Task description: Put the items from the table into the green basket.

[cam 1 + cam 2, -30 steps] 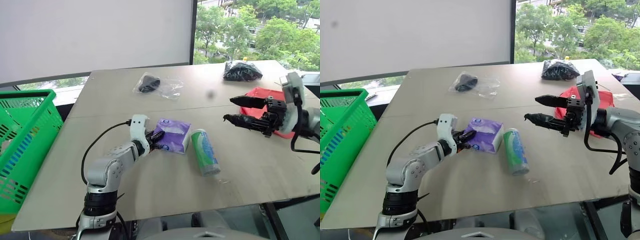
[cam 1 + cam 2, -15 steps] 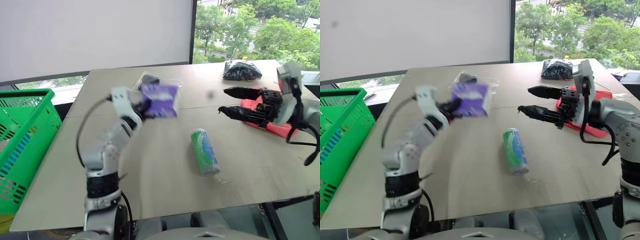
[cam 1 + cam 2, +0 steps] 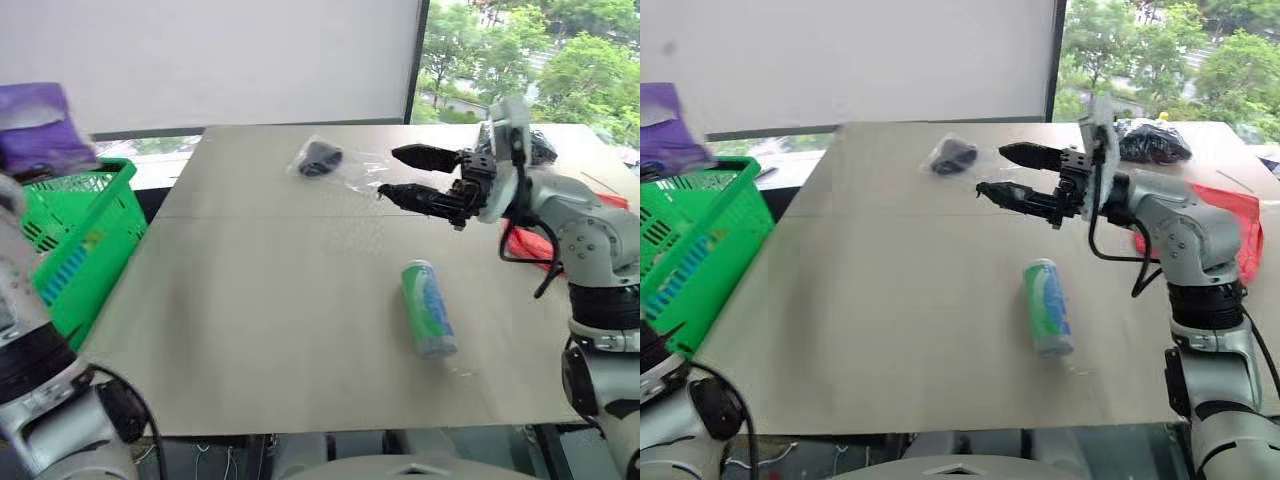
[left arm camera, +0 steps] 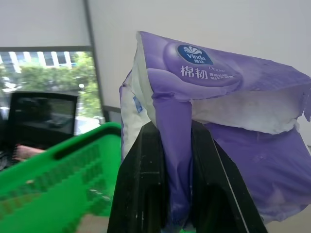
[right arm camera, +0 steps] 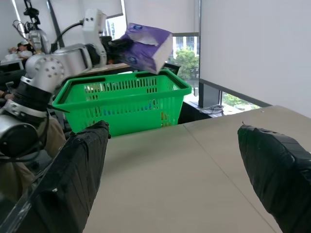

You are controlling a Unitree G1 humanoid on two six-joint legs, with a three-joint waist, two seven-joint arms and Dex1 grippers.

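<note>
My left gripper is shut on the purple tissue packet and holds it in the air over the green basket, which stands off the table's left side. The right wrist view shows the same packet above the basket. Above the middle of the table, my right gripper hangs open and empty, pointing left. A green-and-white can lies on its side in front of it. The clear bag with a black object lies at the back. A red pouch and a black-filled bag lie at the right.
A white wall runs behind the table, with a window onto trees at the back right. The basket's rim stands close to the table's left edge. My right arm reaches across the table's right part.
My left gripper lifted the purple packet off the table and swung it up and left to above the basket. The right gripper moved left over the table, still open. The camera turned left.
</note>
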